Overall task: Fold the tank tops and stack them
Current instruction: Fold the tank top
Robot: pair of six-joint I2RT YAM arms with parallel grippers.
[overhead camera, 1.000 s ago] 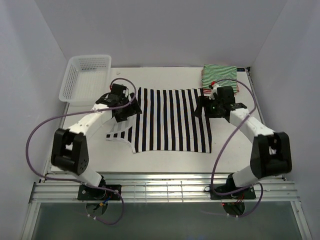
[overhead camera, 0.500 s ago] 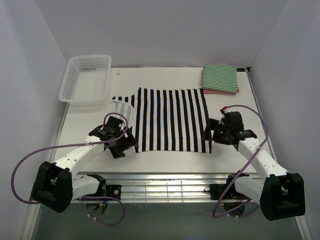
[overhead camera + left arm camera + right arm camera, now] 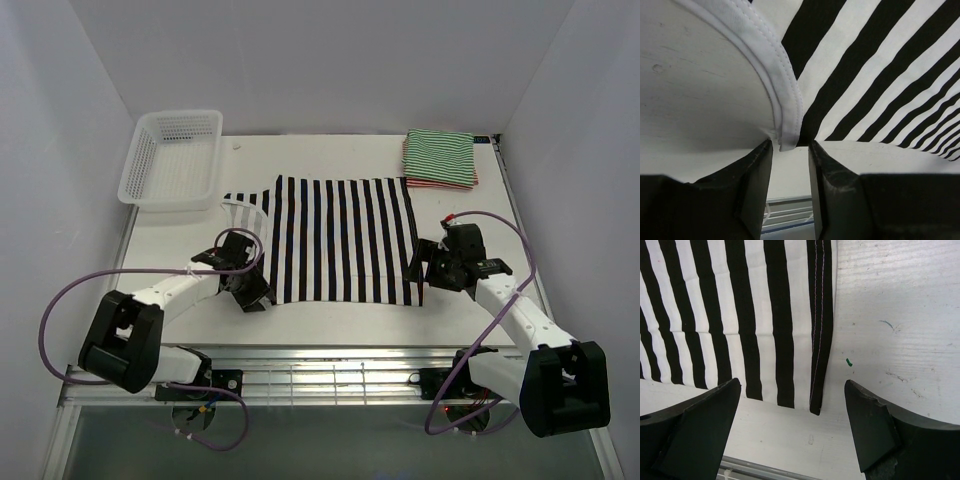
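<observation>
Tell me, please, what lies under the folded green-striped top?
A red-striped top lies beneath the green-striped top; only its near and left edges show, the rest is covered.

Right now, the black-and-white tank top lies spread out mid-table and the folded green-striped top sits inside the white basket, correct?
Not quite. The black-and-white tank top is spread out mid-table, but the folded green-striped top is not in the white basket; it lies at the far right corner of the table, as the top external view shows.

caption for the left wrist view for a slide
The left gripper straddles the white-trimmed edge of the black-and-white tank top.
</observation>
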